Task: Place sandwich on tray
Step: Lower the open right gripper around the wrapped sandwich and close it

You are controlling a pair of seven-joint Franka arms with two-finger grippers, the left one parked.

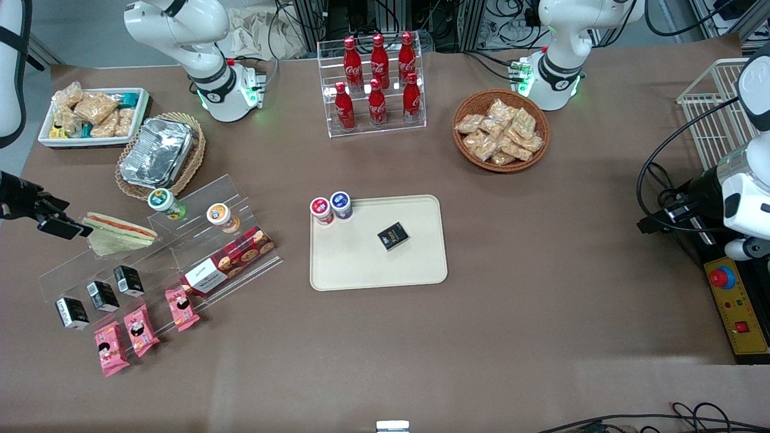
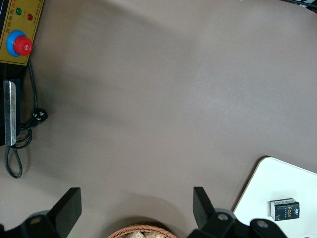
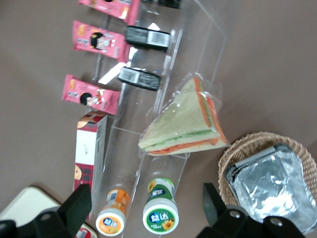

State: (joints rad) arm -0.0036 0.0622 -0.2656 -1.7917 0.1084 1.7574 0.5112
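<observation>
The sandwich is a clear-wrapped wedge of pale bread with red-orange and green filling. It lies on the top step of a clear acrylic stand toward the working arm's end of the table, and shows again in the right wrist view. My gripper hovers just beside the sandwich, farther toward that end of the table. It is open with nothing between its fingers. The cream tray lies flat mid-table, and its corner shows in the wrist view.
A black box and two small jars sit on the tray. Green-lid and orange-lid jars, a red cookie box, black boxes and pink packets share the stand. A foil container in a wicker basket stands close by.
</observation>
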